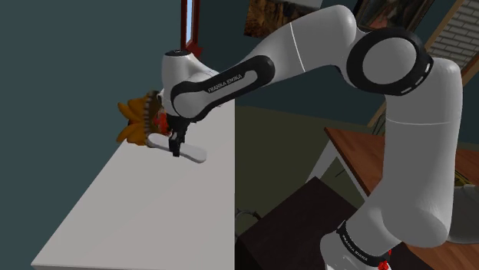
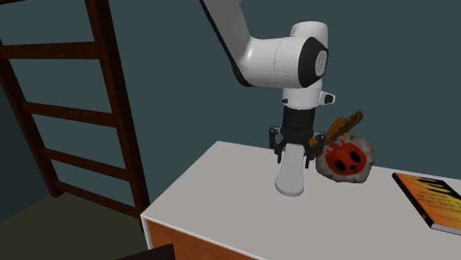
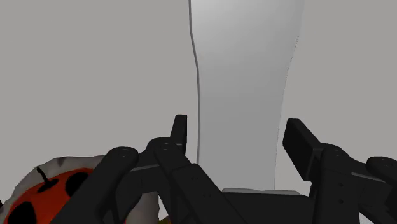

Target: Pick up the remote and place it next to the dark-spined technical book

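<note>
hand [image 3: 238, 125] spread astride the white remote [image 3: 245, 63], fingers not touching it, its far end cut off

I've got a white table [image 1: 146, 207] with a plain flat top, set against a dark teal wall [image 1: 61, 61]. A round plush toy [image 2: 346, 160] sits on it at the end far from the shoulder camera. It has a red face with black spots, a white fuzzy rim, and orange bits sticking up behind. In the second exterior view a dark wooden ladder [image 2: 111, 111] stands at that view's left, with dim olive floor [image 2: 44, 229] below it. An orange panel [image 2: 159, 242] shows on the table's side. At the shoulder view's right is a brown wooden surface [image 1: 361, 153], well apart from the table. Up top I see a framed picture [image 1: 269, 15] and a strip of pale brick [image 1: 463, 19].
</note>
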Controlling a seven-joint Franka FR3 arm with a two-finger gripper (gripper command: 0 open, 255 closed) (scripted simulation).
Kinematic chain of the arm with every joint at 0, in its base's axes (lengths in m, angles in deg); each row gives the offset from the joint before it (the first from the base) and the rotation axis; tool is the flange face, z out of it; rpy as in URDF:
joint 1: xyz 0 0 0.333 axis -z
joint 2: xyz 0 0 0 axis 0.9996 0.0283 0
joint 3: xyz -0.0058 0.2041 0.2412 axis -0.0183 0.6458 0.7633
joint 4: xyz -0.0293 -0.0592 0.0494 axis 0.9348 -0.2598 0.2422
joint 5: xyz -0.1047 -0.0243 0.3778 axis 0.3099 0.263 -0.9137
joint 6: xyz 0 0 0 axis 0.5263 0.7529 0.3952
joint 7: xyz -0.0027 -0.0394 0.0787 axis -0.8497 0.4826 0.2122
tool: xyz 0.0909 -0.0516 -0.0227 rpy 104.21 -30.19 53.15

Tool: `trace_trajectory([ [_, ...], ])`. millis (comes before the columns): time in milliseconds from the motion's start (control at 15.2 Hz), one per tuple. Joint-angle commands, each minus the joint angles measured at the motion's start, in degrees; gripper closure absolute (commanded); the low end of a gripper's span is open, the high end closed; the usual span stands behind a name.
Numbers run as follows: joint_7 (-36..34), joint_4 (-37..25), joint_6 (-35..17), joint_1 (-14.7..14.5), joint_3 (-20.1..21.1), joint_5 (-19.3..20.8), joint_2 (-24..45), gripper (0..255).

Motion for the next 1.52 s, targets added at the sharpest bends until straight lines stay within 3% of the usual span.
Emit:
trace_trajectory([
  [0,2.41,-0.76,0.13,1.77,-0.65,-0.12,0.56,255],
  [660,14.50,-4.58,1.26,10.48,-3.12,-1.21,2.59,255],
  [1188,24.06,-13.70,4.68,16.63,-5.18,-1.76,7.84,255],
  [1452,23.76,-13.13,2.53,16.47,-5.48,-1.32,9.45,255],
])
